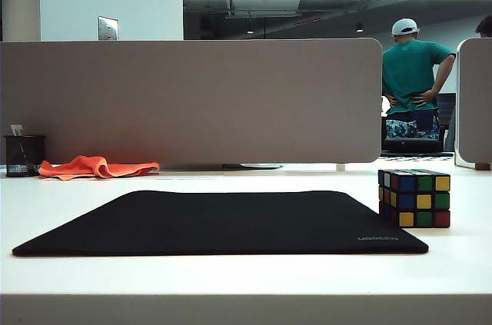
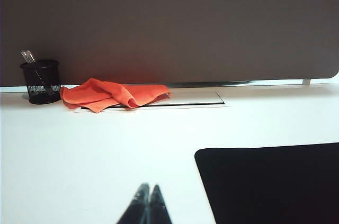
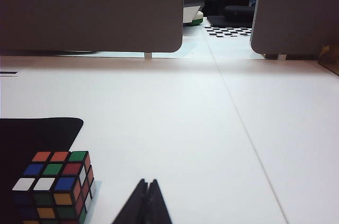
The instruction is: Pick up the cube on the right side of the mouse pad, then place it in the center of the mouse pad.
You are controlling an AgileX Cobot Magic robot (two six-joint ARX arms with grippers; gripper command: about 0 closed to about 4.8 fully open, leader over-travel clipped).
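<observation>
Your cube (image 1: 414,198) sits on the white tabletop (image 1: 246,275) just off the right edge of the mouse pad (image 1: 223,223), seemingly not overlapping it. Bare pad stretches left of it. Your left tool (image 2: 148,192) is held level with tips together, well above the table; your right tool (image 3: 148,187) is pressed together too, also well above the table, holding nothing.

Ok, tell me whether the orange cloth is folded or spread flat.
Neither: the orange cloth lies crumpled in loose folds beside the pen holder, against the divider.
</observation>
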